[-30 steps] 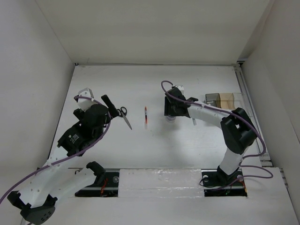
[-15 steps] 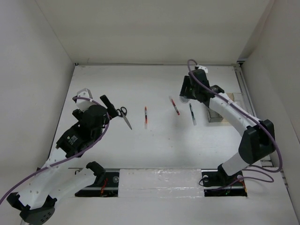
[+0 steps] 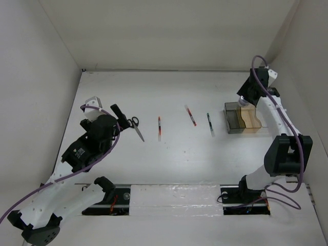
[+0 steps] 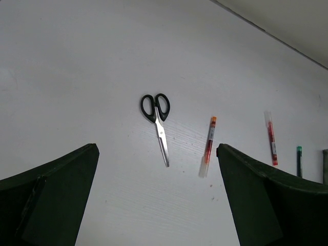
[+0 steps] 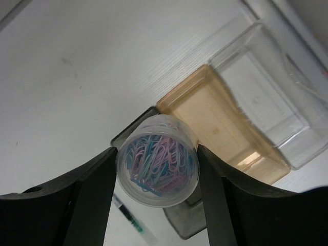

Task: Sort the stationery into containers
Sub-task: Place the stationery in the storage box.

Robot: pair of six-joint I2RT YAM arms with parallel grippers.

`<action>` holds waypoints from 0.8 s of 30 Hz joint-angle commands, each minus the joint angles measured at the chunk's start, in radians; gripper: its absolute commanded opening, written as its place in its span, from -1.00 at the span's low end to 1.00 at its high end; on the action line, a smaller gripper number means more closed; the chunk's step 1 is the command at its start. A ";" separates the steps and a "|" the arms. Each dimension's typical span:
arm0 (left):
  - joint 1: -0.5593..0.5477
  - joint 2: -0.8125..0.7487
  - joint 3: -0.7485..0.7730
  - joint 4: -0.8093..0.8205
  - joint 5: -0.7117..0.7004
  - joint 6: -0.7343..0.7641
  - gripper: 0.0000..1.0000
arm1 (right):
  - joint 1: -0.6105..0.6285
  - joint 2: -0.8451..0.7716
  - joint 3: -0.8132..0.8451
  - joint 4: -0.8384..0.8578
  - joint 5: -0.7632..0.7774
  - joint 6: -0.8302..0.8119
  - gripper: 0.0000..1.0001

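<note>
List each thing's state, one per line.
Scissors, closed, lying flat.
Red pen by scissors, lying loose.
Other red pen, lying loose.
Green pen, lying loose.
Clip tub, gripped, over grey compartment.
Organizer, tan and clear compartments empty.
Left fingers, open.
Right fingers, shut on clip tub.

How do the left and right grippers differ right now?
The left gripper is open and empty; the right gripper is shut on a clear tub of coloured paper clips. The left gripper faces the scissors lying on the table; the right gripper holds its tub over the organizer's dark grey compartment. Both hang above the table.
</note>
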 commanded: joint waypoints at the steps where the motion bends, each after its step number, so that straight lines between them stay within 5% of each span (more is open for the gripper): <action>1: 0.003 0.002 -0.004 0.036 0.002 0.014 1.00 | -0.064 -0.023 0.065 0.015 0.020 0.023 -1.00; 9: 0.003 -0.007 -0.004 0.045 0.011 0.023 1.00 | -0.181 0.038 0.056 0.056 -0.045 0.023 -1.00; 24: 0.003 -0.007 -0.013 0.045 0.020 0.023 1.00 | -0.181 0.150 -0.002 0.122 -0.072 0.043 -1.00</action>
